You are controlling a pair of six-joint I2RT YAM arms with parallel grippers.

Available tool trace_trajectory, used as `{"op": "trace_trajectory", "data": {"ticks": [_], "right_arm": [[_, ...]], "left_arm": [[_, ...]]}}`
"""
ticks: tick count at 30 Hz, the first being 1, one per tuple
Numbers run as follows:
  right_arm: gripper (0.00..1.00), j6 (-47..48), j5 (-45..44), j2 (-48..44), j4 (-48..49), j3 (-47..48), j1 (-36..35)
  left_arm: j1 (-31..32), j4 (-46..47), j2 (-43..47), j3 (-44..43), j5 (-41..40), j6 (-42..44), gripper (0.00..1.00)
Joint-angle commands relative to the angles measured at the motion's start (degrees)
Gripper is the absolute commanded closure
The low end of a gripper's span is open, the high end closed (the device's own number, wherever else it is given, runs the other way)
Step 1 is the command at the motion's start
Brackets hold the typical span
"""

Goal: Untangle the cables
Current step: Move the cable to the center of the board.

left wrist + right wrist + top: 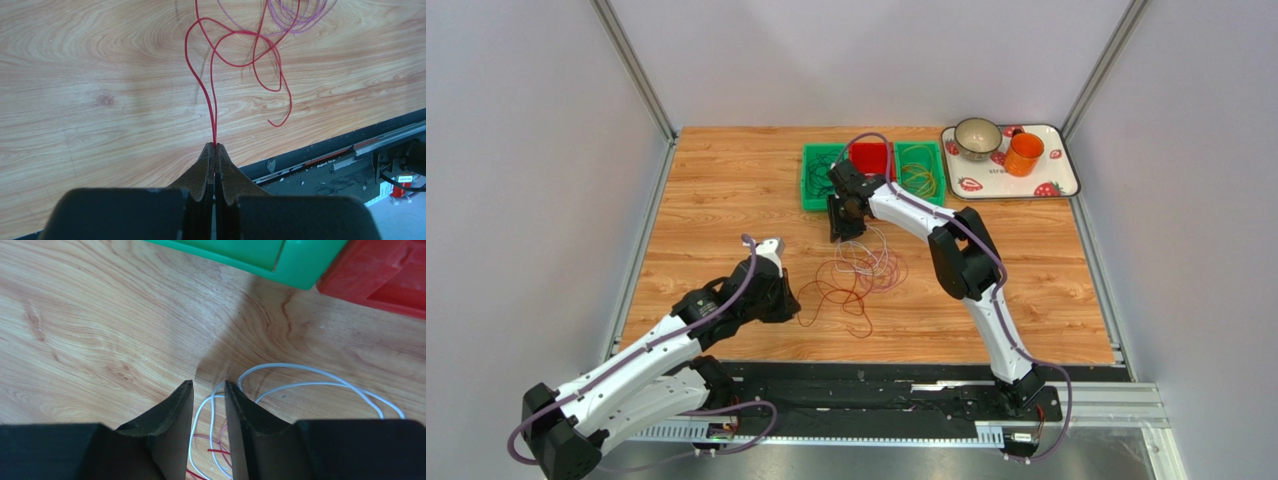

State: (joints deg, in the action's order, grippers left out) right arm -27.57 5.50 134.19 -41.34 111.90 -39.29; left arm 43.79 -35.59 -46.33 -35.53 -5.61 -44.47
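Note:
The cables [867,266] lie in a loose tangle of red, white and purple loops on the wooden table, between the two arms. My left gripper [215,146] is shut on a doubled part of a red cable [239,64], which runs from its tips up toward the pile; purple loops [296,19] show beyond it. From above, the left gripper [794,302] sits at the tangle's left edge. My right gripper [206,386] stands open just above the table, with white cable [320,373] strands passing between its fingers, not pinched. In the top view the right gripper [842,228] is at the tangle's far edge.
Three small bins stand behind the tangle: a green bin [822,180] with dark cables, a red bin [872,158], and a green bin [920,170] with yellowish cables. A strawberry-print tray [1056,182] at the back right holds a bowl [977,138] and an orange cup [1024,154].

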Motion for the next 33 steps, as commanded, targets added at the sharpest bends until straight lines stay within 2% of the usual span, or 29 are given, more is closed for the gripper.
{"op": "trace_trajectory", "data": {"ticks": [1,7,8,15,19,24,26,29,30,32,33], "right_arm": [[0.66,0.5,-0.6,-1.4,0.3,-3.2,0.9],[0.68,-0.5,-2.0,-8.6,3.2,-14.2,2.5],[0.68,-0.6,-2.0,-9.6,4.0,-19.2,2.6],[0.69,-0.9,-5.5,-20.6,6.4,-38.0,3.3],[0.69,-1.0,-10.0,-26.6,5.2,-43.0,4.9],[0.68,0.2,-11.4,-33.6,0.2,-38.8,5.4],[0.66,1.6,-10.0,-36.1,-1.2,-35.7,5.1],[0.55,3.6,-1.0,-40.3,0.5,-33.4,5.2],[0.52,4.1,5.4,-41.8,1.9,-33.5,5.3],[0.33,4.2,10.5,-42.3,6.2,-33.4,5.0],[0.29,3.8,12.4,-42.1,6.9,-32.9,4.9]], "left_arm": [[0.2,-6.1,3.3,-4.0,-2.4,0.8,1.0],[0.2,-10.1,3.5,-9.7,-5.0,3.6,1.0],[0.2,-10.5,3.2,-10.5,-5.2,4.0,1.0],[0.2,-14.6,1.8,-21.1,-7.9,9.2,1.0],[0.2,-15.8,0.7,-26.7,-8.4,13.5,1.0],[0.2,-13.5,-1.2,-29.2,-4.2,18.2,1.0],[0.2,-13.5,-2.1,-29.9,-2.3,20.2,1.0],[0.2,-14.9,-1.8,-31.2,-1.0,22.8,1.0],[0.2,-15.5,-1.6,-31.4,-0.8,23.6,1.0],[0.2,-15.9,-0.9,-32.0,-0.7,26.2,1.0],[0.2,-16.2,-0.6,-32.1,-0.8,27.4,1.0]]}}
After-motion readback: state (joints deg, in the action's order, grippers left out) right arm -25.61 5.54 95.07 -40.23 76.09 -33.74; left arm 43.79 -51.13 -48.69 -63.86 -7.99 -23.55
